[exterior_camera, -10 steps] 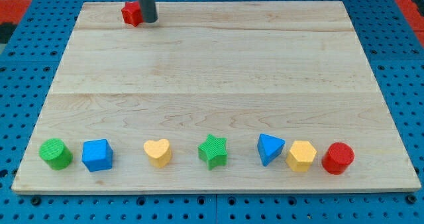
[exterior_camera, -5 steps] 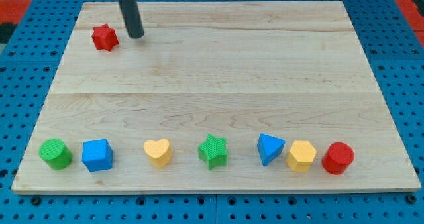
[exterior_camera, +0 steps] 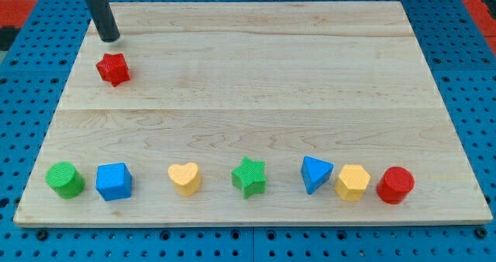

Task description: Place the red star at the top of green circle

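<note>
The red star (exterior_camera: 113,68) lies on the wooden board near its left edge, in the upper part of the view. My tip (exterior_camera: 111,39) stands just above the star, a small gap apart from it. The green circle (exterior_camera: 64,179), a short cylinder, sits at the bottom left corner of the board, well below the star and a little to its left.
A row of blocks runs along the board's bottom edge: blue cube (exterior_camera: 114,181), yellow heart (exterior_camera: 184,178), green star (exterior_camera: 249,177), blue triangle (exterior_camera: 315,174), yellow hexagon (exterior_camera: 352,183), red cylinder (exterior_camera: 396,184). The board's left edge (exterior_camera: 68,84) is close to the star.
The red star has slid down and left from the board's top edge. My tip has moved left, from the star's right side to just above it.
</note>
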You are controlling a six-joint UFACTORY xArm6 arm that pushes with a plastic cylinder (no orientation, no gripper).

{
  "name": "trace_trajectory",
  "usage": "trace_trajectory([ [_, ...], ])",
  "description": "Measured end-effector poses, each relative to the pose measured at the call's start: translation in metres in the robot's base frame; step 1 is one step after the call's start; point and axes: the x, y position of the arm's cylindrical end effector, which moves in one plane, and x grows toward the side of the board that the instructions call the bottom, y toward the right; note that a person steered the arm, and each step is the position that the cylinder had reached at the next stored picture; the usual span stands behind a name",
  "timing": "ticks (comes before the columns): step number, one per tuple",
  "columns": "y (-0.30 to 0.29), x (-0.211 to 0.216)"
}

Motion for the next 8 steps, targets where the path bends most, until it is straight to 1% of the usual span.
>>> trace_trajectory([
  [1,-0.005,0.059],
  [2,-0.024,0.023],
  [3,0.024,-0.002],
  [4,0.041,0.051],
  [5,0.051,0.090],
  [6,0.027,0.121],
  [7,0.015,0.129],
  [8,0.022,0.100],
])
